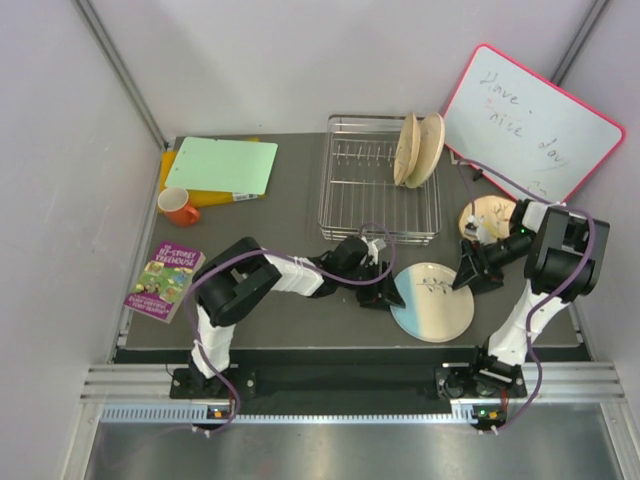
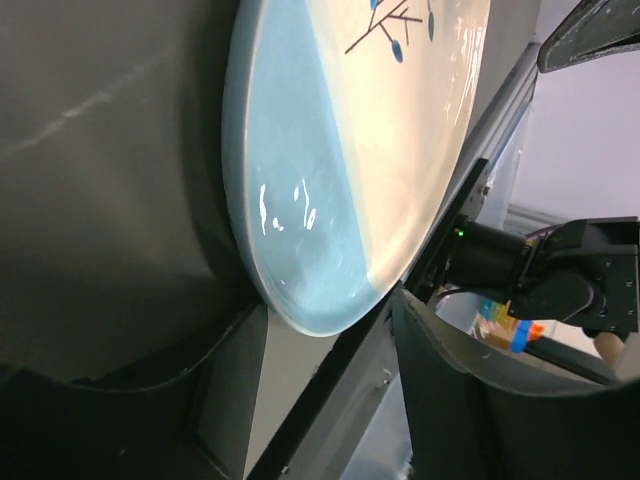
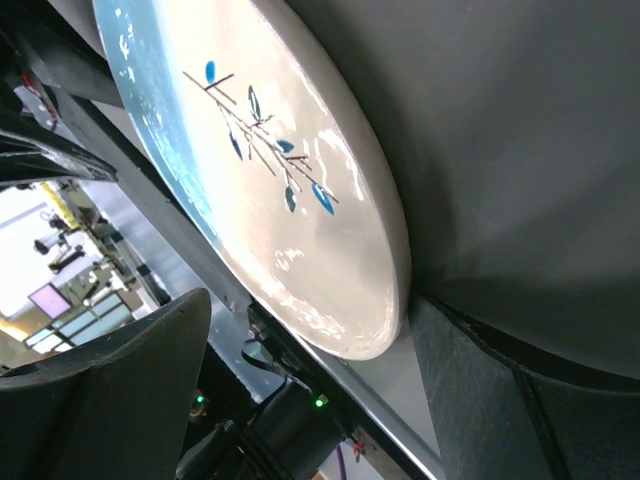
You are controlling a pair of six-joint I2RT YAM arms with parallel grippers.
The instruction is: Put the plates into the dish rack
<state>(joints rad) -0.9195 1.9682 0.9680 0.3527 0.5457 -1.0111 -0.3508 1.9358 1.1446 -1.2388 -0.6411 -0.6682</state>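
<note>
Blue-and-cream plate (image 1: 432, 302) lies flat at the front of the table (image 1: 290, 210), well short of the rack (image 1: 365, 205). Left tool (image 1: 385, 290) and right tool (image 1: 466, 280) gape wide around opposite rims, nothing pinched yet. Best slip a finger under the lip and close squarely; that glaze looks slippery. Dark matte table, plain white walls.
</note>
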